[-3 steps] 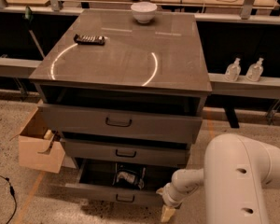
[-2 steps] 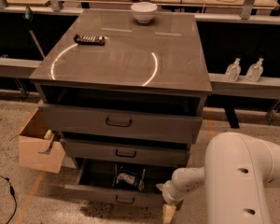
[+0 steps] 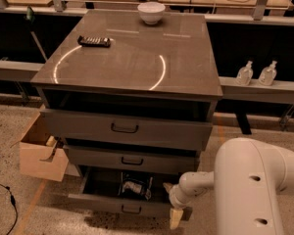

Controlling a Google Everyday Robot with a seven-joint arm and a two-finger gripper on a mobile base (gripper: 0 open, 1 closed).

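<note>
**Gripper at the corner of the open bottom drawer**

The grey cabinet (image 3: pixel 132 62) stands on a speckled floor (image 3: pixel 19 214), with workbenches behind it. The white arm (image 3: pixel 250 190) reaches in from the right. The bottom drawer (image 3: pixel 103 203) is pulled out. The gripper (image 3: pixel 176 217) hangs at the drawer's right front corner; its jaws are open. A crumpled packet (image 3: pixel 134 185) lies inside the drawer, left of the gripper. On the cabinet top are a white bowl (image 3: pixel 151 12) and a dark remote (image 3: pixel 94 41).

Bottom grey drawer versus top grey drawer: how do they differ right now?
The bottom grey drawer is pulled well out, showing a packet inside; the top grey drawer is clearly open too. The gripper is at the bottom drawer's right front corner, far from the top drawer. Both have dark handles.
</note>
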